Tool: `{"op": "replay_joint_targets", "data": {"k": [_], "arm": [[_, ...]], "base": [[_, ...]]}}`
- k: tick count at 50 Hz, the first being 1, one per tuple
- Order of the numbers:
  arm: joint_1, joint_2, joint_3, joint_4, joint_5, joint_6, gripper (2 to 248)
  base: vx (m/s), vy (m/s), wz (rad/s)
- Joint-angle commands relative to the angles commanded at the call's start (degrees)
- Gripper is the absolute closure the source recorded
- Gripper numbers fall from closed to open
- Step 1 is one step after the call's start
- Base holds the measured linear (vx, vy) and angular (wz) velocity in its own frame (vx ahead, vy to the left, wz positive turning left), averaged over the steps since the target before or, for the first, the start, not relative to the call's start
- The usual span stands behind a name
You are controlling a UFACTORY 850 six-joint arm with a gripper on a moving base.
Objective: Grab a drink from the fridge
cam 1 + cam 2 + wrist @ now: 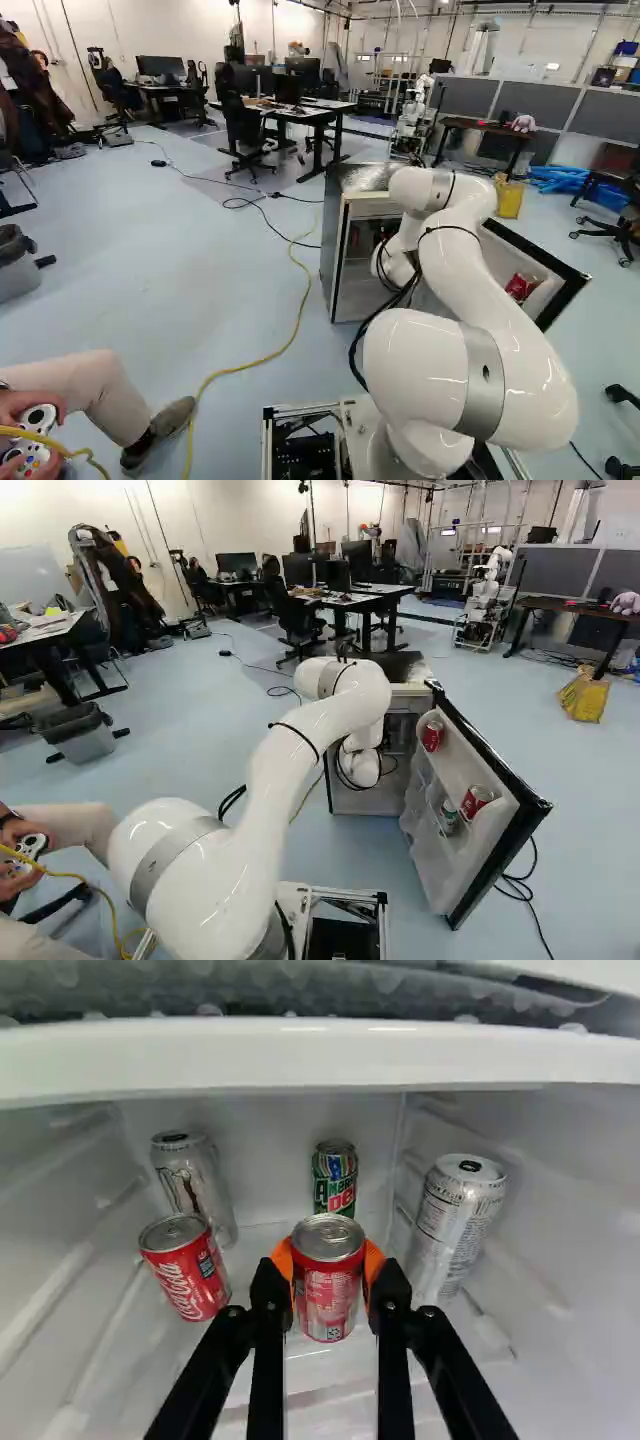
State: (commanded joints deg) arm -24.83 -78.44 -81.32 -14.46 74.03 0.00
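left base view: the arm [465,270] reaches forward into the fridge [332,235]. the door is open. the claw is hidden here; its state cannot be read from this view.

right base view: the door [440,875] stands swung out beside the arm. its inner side carries an upper red can [433,735], a lower red can [477,800] and a green-and-silver can [449,816]. the wrist is at the fridge opening.

wrist view: the claw [328,1259] is pinching the front red can [329,1305] between its orange pads, one pad on each side. the can is upright, inside the fridge, below the white ledge [320,1055]. a green can [335,1178] stands behind it. a red can [184,1270] and a silver can [195,1185] stand to one side, a larger silver can [457,1220] to the other.

step in hand, as judged: grasp made, removal pending. next: maintain grip, raise the can only slightly, then retract straight out. caution: excess lift may strike the ledge; sideways drift may topple neighbouring cans.
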Motion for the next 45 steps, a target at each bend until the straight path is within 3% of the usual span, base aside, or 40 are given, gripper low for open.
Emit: {"op": "replay_joint_targets", "data": {"k": [24, 45], "arm": [[-0.9, 4.8, 8.9, 0.0, 0.0, 0.0, 162], [-1.8, 12.4, 19.1, 0.0, 0.0, 0.0, 162]], "base": [[0.000, 0.000, 0.000], [0.000, 0.000, 0.000]]}}
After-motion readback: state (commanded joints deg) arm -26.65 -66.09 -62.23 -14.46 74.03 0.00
